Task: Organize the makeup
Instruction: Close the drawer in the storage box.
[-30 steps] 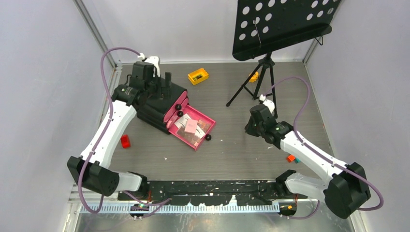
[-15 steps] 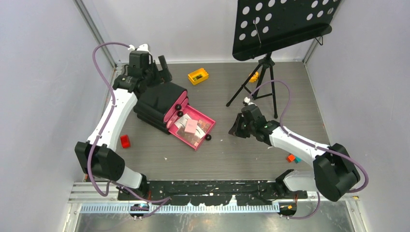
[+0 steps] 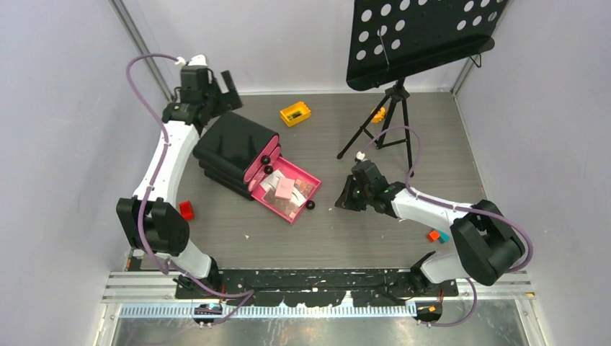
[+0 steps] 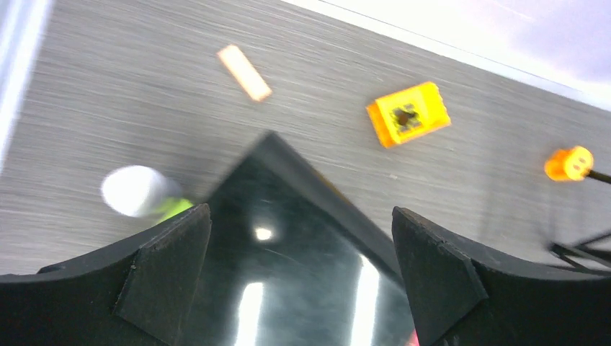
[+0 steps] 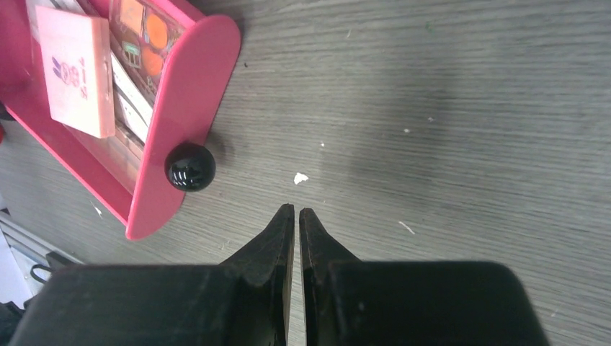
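One black chest (image 3: 230, 142), one yellow block (image 3: 295, 113), one red block (image 3: 186, 210)

You look down on a grey wood-grain tabletop (image 3: 317, 234); plain pale lilac walls (image 3: 58, 108) box it in on three sides; a black perforated music stand (image 3: 421, 36) on thin legs stands back right; the light is soft and even.

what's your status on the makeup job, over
Left pincer open, empty, above black chest. Right pincer shut, empty, near knob of pink drawer. Drawer open, makeup inside. Nothing between pincer and knob.
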`<act>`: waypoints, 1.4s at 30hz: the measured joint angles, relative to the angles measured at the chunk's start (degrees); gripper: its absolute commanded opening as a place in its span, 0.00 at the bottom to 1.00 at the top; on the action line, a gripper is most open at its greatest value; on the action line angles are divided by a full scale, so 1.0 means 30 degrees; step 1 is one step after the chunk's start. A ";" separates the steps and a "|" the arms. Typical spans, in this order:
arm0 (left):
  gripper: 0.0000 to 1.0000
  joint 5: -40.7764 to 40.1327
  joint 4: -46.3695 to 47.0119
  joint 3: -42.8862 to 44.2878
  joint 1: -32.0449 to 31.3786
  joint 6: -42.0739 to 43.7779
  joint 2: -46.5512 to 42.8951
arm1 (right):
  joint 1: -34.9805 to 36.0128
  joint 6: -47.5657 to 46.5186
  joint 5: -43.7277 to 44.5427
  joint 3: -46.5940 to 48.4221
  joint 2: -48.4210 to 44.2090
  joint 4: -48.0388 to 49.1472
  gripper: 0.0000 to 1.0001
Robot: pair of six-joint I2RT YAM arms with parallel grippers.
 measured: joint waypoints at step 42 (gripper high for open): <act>0.84 0.9122 0.6339 -0.3971 0.5093 0.2681 0.2849 | 0.3242 0.2732 0.1013 0.4371 0.7963 0.6754 0.13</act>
